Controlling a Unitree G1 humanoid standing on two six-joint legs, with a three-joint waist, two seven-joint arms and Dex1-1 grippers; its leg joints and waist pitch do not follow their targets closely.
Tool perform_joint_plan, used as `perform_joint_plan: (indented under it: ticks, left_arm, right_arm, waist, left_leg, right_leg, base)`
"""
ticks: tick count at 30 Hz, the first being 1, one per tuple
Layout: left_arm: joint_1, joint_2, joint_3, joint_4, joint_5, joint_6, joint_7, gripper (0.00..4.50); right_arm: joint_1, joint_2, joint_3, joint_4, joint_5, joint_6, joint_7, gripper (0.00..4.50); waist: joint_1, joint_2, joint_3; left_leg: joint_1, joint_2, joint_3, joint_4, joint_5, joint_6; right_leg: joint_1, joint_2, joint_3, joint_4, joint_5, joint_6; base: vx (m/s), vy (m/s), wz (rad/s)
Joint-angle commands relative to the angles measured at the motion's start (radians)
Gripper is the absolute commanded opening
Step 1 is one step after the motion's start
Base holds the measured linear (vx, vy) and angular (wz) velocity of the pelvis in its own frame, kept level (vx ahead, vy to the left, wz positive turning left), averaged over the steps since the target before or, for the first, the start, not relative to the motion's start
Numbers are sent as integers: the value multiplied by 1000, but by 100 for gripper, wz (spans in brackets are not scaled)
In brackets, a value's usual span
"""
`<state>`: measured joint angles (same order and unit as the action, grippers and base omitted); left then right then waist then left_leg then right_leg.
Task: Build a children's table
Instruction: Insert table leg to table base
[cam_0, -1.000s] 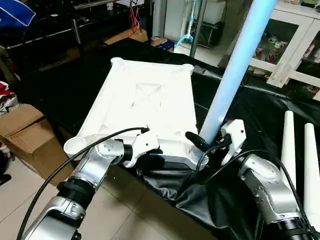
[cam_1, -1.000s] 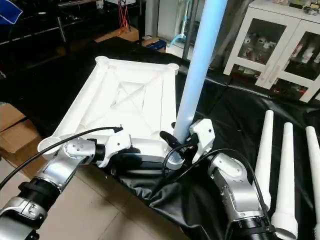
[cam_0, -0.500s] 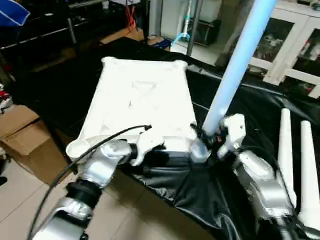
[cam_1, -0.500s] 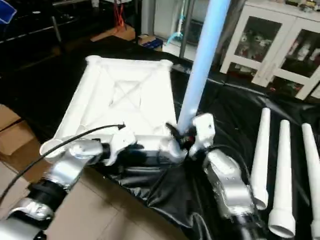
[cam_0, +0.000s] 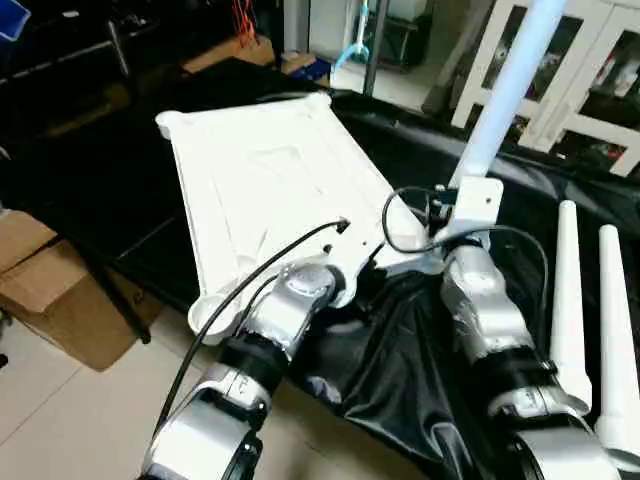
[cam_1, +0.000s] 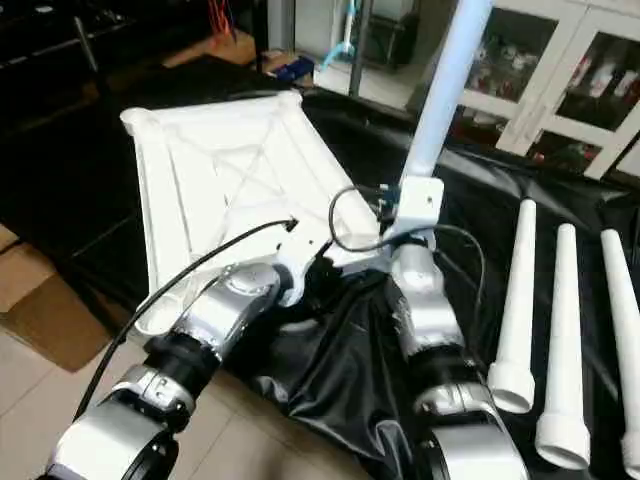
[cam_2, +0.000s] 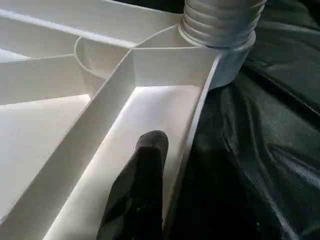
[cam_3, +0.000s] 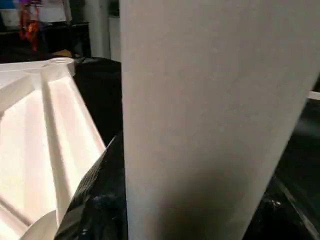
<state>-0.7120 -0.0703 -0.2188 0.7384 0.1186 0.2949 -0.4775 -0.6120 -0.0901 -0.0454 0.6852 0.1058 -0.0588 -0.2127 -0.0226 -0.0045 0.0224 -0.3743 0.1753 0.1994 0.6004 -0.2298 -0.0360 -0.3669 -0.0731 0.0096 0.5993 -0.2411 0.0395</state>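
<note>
The table top (cam_0: 270, 190) lies upside down on the surface (cam_0: 560, 200), which is draped in black sheeting. It is a white plastic rectangle with raised ribs crossing its underside and a round socket at each corner; its near-left corner socket (cam_0: 207, 318) overhangs the surface edge above the floor. One white tubular leg (cam_0: 505, 90) stands upright in the near-right corner socket, its ridged base seated at the socket rim (cam_2: 220, 30). Three loose legs (cam_1: 560, 340) lie side by side on the sheeting, well apart from the top.

The right pincer (cam_0: 455, 215) is closed around the lower part of the upright leg. The left pincer (cam_0: 365, 265) stands narrowly open at the near edge of the top, one black finger (cam_2: 137, 195) resting inside a rib channel; whether it clamps the rim cannot be told.
</note>
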Motion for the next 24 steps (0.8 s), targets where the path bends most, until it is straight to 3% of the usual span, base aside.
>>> perform_joint_plan:
  ticks: [1, 4, 7, 11, 14, 19, 22, 24]
  left_arm:
    - [-35, 31, -6, -32, 27, -44, -9, 67]
    - [-39, 42, -2, -19, 36, -46, -1, 67]
    - [-44, 50, 3, -5, 29, -45, 8, 67]
    - [-43, 57, -3, 8, 25, -56, 14, 65]
    - [-40, 56, -6, 8, 24, -58, 11, 65]
    - [-39, 54, -11, 14, 21, -66, 6, 65]
    - [-40, 55, -12, 20, 19, -74, 4, 65]
    - [-41, 57, -12, 24, 19, -78, 3, 65]
  right_arm:
    - [49, -17, -27, 151, -39, 47, -39, 185]
    - [30, -14, -32, 177, -33, 16, -25, 185]
    - [8, -11, -35, 212, -24, -32, -6, 185]
    - [-8, -2, -34, 226, -5, -70, 58, 185]
    - [-13, -4, -24, 227, -8, -92, 80, 255]
    - [-16, -4, -9, 220, -10, -128, 128, 286]
    - [-11, -3, -6, 205, -22, -141, 140, 308]
    - [-6, -7, -1, 196, -31, -151, 148, 333]
  waist:
    - [5, -4, -49]
    - [5, -2, -45]
    - [3, 0, -45]
    - [3, -2, -46]
    - [3, -2, -48]
    - [9, -4, -53]
    - [12, -2, -57]
    - [11, -2, -52]
  left_leg:
    - [15, 45, -24, -60, 79, 102]
    - [21, 54, -23, -65, 13, 92]
    - [23, 54, -22, -63, 17, 91]
    - [18, 52, -20, -59, 37, 117]
    - [20, 53, -20, -56, 54, 133]
    - [18, 51, -18, -49, 91, 157]
    - [11, 49, -19, -39, 167, 193]
    - [10, 49, -18, -42, 136, 195]
  right_leg:
    - [44, -53, 16, -30, 478, -277]
    - [38, -54, 16, -37, 347, -291]
    - [35, -54, 17, -35, 325, -306]
    - [39, -56, 19, -32, 369, -319]
    - [39, -57, 18, -29, 386, -331]
    - [43, -57, 18, -22, 431, -352]
    - [41, -56, 16, -10, 522, -351]
    - [37, -58, 15, -14, 482, -352]
  base:
    - [0, 0, 0]
    - [0, 0, 0]
    - [0, 0, 0]
    - [0, 0, 0]
    - [0, 0, 0]
    - [0, 0, 0]
    - [0, 0, 0]
    - [0, 0, 0]
